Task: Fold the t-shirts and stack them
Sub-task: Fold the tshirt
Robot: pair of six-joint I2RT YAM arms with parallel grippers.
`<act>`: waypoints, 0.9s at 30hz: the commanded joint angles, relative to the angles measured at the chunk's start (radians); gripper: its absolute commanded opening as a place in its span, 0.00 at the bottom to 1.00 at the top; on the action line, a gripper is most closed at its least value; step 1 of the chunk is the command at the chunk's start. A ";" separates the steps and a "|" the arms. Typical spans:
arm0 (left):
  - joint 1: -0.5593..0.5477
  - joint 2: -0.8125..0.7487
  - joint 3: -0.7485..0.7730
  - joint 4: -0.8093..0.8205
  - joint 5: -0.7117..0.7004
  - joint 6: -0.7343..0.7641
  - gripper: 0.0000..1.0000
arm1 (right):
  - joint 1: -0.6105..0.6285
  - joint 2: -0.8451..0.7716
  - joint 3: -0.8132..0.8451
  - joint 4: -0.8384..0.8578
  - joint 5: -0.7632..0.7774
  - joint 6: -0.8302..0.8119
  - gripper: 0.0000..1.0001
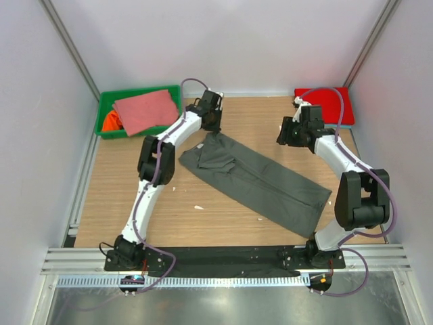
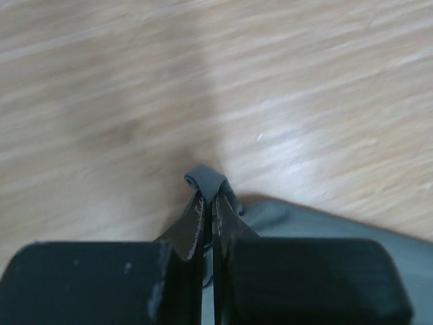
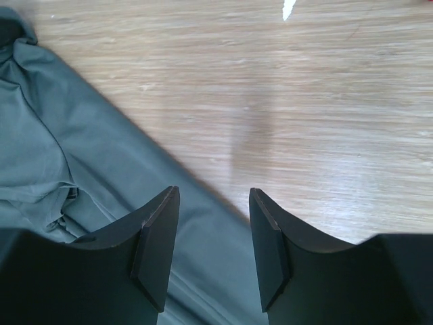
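Note:
A dark grey t-shirt (image 1: pixel 260 179) lies folded into a long strip, running diagonally across the middle of the table. My left gripper (image 1: pixel 211 124) is at its far left end, shut on a pinch of the grey cloth (image 2: pixel 206 181) that pokes out past the fingertips. My right gripper (image 1: pixel 286 133) is open and empty, hovering above the table right of the shirt's far edge; the grey shirt (image 3: pixel 61 156) fills the left of its view. A salmon-pink shirt (image 1: pixel 145 110) and an orange shirt (image 1: pixel 111 121) lie in the green bin. A red shirt (image 1: pixel 326 104) lies folded at the far right.
The green plastic bin (image 1: pixel 139 93) stands at the far left corner. A sliver of light-blue cloth (image 1: pixel 344 125) shows under the red shirt. Small white specks (image 1: pixel 199 207) lie on the wood near the shirt. White walls enclose the table.

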 commanded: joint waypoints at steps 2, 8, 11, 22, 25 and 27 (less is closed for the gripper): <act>0.000 0.123 0.233 0.017 0.043 0.016 0.00 | -0.016 0.022 0.066 0.042 0.040 0.013 0.52; 0.009 0.172 0.227 0.336 0.040 0.022 0.00 | -0.017 0.052 0.092 0.028 0.052 0.016 0.52; 0.010 0.229 0.322 0.438 0.035 0.040 0.00 | -0.016 0.041 0.074 0.028 0.046 0.028 0.51; 0.046 0.274 0.460 0.501 0.075 0.074 0.82 | -0.016 -0.062 -0.007 0.023 0.045 0.045 0.52; 0.047 0.170 0.390 0.448 0.043 0.071 0.80 | -0.014 -0.093 -0.024 0.016 0.034 0.047 0.52; 0.052 0.049 0.293 0.450 0.003 0.060 0.70 | -0.014 -0.116 -0.041 0.011 0.020 0.039 0.51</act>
